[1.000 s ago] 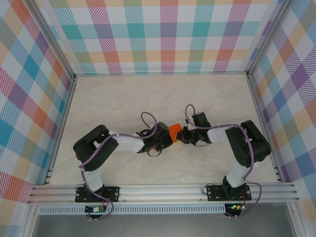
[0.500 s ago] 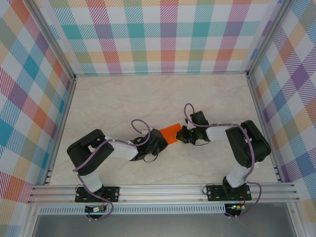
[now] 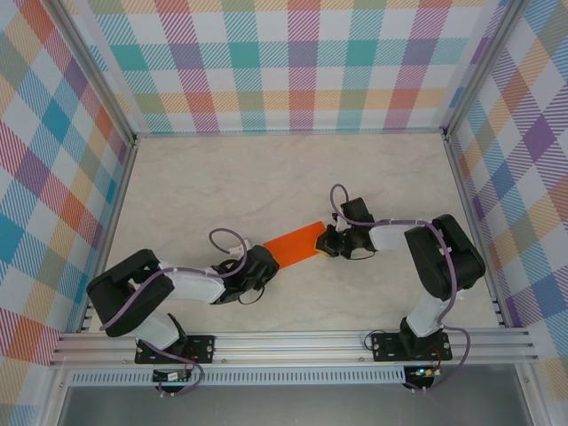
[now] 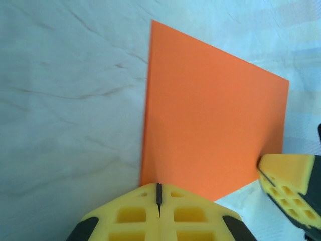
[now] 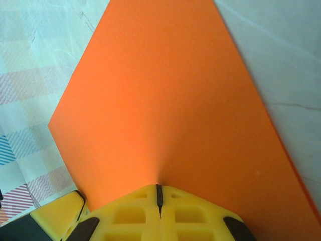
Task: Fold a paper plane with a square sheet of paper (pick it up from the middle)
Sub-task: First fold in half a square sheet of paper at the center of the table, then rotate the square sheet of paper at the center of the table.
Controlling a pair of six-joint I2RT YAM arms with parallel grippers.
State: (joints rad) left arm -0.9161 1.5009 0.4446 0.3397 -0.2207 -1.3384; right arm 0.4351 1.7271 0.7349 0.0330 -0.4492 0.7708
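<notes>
Since the frame a second earlier, the left arm had swung back toward its own near-left corner, and the left claw (image 3: 269, 258) had drawn away from the right claw (image 3: 325, 243). From above, the orange band between them looked longer than before. The right arm had hardly shifted.

From my overhead view, the square sheet of paper (image 3: 295, 241) sat near the middle of the pale marbled surface (image 3: 266, 177), slightly toward the arms, running as a slanted strip from one claw to the other with its orange face up. I could not tell from there whether it was touching the surface.

On the left wrist feed, the left claw (image 4: 158, 188) was pressed together, its yellow pads (image 4: 135, 213) meeting on the near edge of the sheet (image 4: 210, 115) and sliding along it. One yellow fingertip of the right claw (image 4: 291, 175) sat at the sheet's lower right corner.

On the right wrist feed, the right claw (image 5: 158, 190) was likewise pressed together on the sheet (image 5: 165, 100), with a small pucker in the paper just ahead of the pads. The left claw's yellow finger (image 5: 60, 216) showed at the bottom left, by the sheet's corner. The sheet looked smooth and flat otherwise; I saw no yellow face.
</notes>
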